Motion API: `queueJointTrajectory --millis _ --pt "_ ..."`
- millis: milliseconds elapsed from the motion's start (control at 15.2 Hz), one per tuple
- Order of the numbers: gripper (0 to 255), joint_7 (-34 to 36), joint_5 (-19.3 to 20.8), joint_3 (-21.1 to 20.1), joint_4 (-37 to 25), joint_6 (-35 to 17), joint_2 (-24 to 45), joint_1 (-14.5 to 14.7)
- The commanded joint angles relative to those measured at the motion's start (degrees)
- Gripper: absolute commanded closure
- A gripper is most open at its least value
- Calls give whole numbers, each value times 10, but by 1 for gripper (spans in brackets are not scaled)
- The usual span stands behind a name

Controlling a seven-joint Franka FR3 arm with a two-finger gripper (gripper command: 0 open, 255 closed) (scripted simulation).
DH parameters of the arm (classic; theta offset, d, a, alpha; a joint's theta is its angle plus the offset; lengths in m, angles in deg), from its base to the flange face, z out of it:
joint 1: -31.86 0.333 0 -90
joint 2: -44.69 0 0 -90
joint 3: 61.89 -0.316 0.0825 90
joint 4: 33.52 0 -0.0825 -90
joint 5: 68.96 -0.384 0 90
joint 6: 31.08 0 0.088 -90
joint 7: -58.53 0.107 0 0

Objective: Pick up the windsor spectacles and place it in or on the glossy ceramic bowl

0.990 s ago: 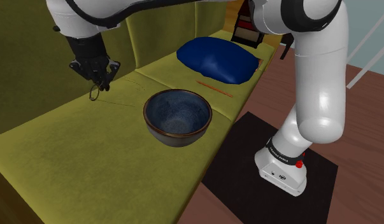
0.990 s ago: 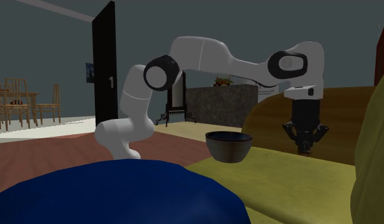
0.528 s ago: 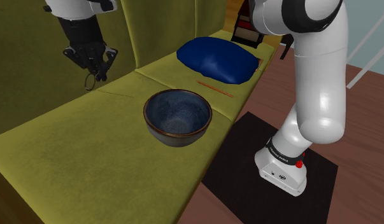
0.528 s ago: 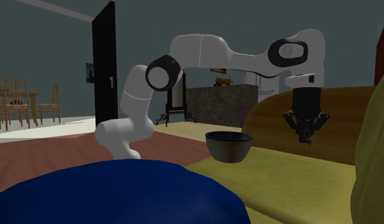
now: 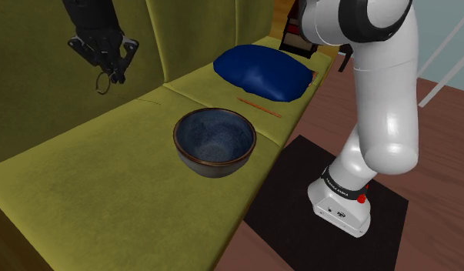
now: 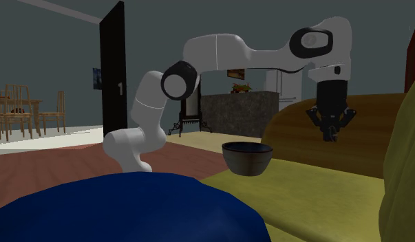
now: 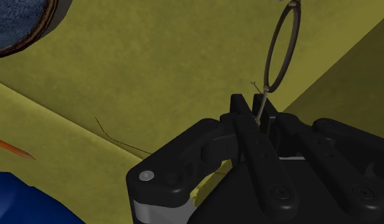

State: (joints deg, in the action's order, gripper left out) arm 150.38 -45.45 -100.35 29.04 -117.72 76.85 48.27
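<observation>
Thin dark wire-rimmed spectacles (image 7: 281, 44) hang from my black gripper (image 7: 259, 105), whose fingers are shut on the frame; one round lens ring (image 5: 104, 81) dangles below the fingertips. My gripper (image 5: 105, 68) is raised in front of the olive sofa backrest, well above the seat, up and toward the shoulder view's left of the bowl. The dark blue glazed bowl (image 5: 215, 141) stands upright on the sofa seat. In the second exterior view my gripper (image 6: 330, 130) hovers above and to the right of the bowl (image 6: 246, 157).
An olive sofa (image 5: 91, 185) carries everything. A dark blue cushion (image 5: 263, 71) lies at its far end, with a thin orange pencil (image 5: 259, 107) in front of it. My stand (image 5: 342, 204) sits on a black mat on the wooden floor.
My gripper has risen from just above the seat to backrest height, carrying the spectacles up with it. The bowl has stayed put.
</observation>
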Motion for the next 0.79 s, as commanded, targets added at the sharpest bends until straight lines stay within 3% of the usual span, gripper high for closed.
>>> queueJointTrajectory --millis 0,198,462,726 --pt "255 -3 3 2 -29 22 6 10" --pt "255 -7 8 4 -62 45 15 21" --pt "255 3 -62 -31 148 -37 -122 -69" --pt "255 -17 -140 -47 295 -89 -245 -125"
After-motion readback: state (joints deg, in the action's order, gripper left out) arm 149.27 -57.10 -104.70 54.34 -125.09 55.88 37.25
